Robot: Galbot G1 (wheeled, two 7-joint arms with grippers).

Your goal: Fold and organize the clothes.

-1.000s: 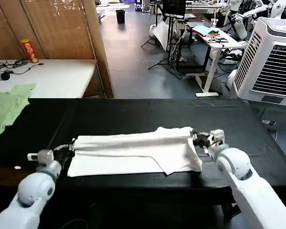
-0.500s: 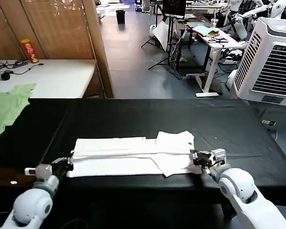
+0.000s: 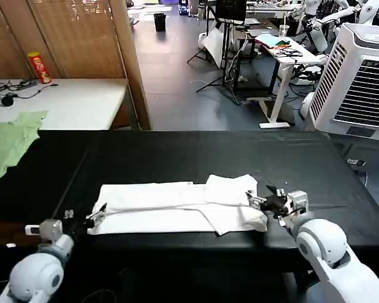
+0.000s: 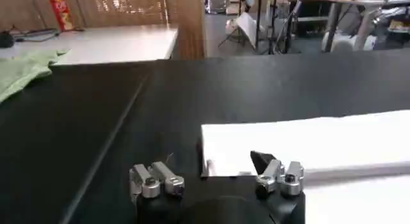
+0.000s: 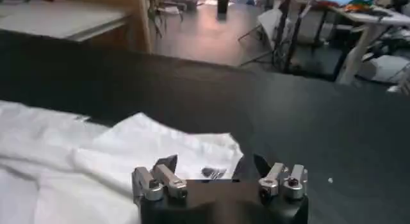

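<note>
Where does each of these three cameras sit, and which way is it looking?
Head view: high on the robot, looking down at the white cotton T-shirt on the black table; both arms show.
Left wrist view: behind the left gripper, facing the shirt's end.
Right wrist view: behind the right gripper, facing the other end.
All three share the shirt.

Both arms are glossy white with rounded, ball-like wrist housings, each ending in a dark gripper, the left gripper [image 3: 82, 221] and the right gripper [image 3: 260, 201], whose black base carries silver metal knuckle blocks with round screw heads and what look like black fingertips.
</note>
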